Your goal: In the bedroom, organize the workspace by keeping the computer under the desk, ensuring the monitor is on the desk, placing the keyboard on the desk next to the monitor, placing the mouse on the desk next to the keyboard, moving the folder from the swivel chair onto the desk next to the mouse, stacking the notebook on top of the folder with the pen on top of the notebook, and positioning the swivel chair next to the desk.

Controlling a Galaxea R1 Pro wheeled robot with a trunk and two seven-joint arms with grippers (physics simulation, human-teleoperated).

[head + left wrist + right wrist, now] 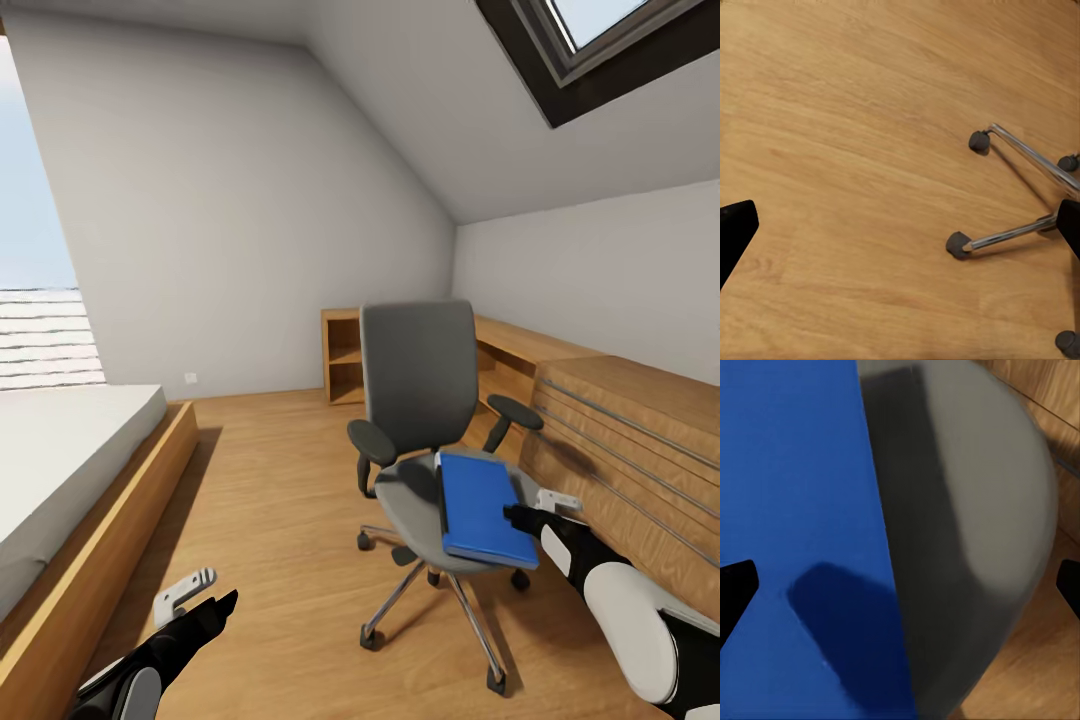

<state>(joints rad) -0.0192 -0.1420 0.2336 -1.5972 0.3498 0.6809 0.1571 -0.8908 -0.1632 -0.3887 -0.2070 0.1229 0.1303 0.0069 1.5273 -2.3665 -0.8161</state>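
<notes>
**Attic bedroom, folder on the chair seat**

The bedroom is an attic room with sloped grey-white walls, a black-framed skylight [590, 50] in the upper right of the head view, and a light wood floor [280, 480]. A bed [70, 450] with a pale mattress on a wooden frame stands along the left side. A low light-wood shelf and drawer unit [600, 420] runs along the right wall, ending in an open shelf section in the far corner.

The swivel chair [420, 380] stands in the middle of the floor, just beside the wood unit, its grey back upright and its black armrests out to either side. Its chrome legs and casters rest on the floor, and they show in the left wrist view too [1020, 187]. The blue folder [485, 505] lies flat on the right part of the chair seat, one end reaching past the seat's front edge.

The right gripper [535, 510] hovers at the folder's right edge, close above it. In the right wrist view the folder [795, 510] lies right under the camera, with the grey seat [967, 547] beside it. The two dark fingertips [735, 585] stand wide apart and grasp nothing.

The left gripper [205, 592] hangs low over bare floor at the lower left, well apart from the chair, its fingers [735, 225] likewise spread with nothing between them.
</notes>
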